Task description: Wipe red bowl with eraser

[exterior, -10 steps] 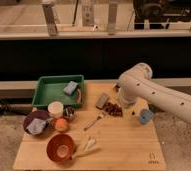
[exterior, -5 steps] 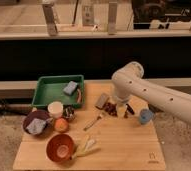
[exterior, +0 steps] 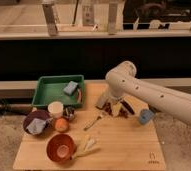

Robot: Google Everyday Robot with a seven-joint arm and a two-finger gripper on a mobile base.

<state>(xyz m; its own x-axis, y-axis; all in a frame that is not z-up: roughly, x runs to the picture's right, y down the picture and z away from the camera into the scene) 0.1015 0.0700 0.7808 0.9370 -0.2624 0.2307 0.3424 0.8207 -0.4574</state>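
The red bowl (exterior: pixel 60 147) stands at the front left of the wooden table, orange-red with a paler centre. The arm reaches in from the right, and my gripper (exterior: pixel 110 105) hangs low over the table's middle back, well right of and behind the bowl. A small grey block, the eraser (exterior: pixel 101 102), shows at the gripper's left edge, partly hidden by it. I cannot tell whether the gripper touches it.
A green tray (exterior: pixel 48 92) with a blue-grey sponge (exterior: pixel 70 88) sits at the back left. A purple bowl (exterior: pixel 36 122), white cup (exterior: pixel 55 108), orange ball (exterior: pixel 62 124) and fork (exterior: pixel 93 121) lie nearby. A blue cup (exterior: pixel 146 116) stands right. Pale sticks (exterior: pixel 87 146) lie beside the red bowl.
The arm has swung left and down, bringing the gripper from the right of the table's middle to over the grey block. The objects on the table have not moved.
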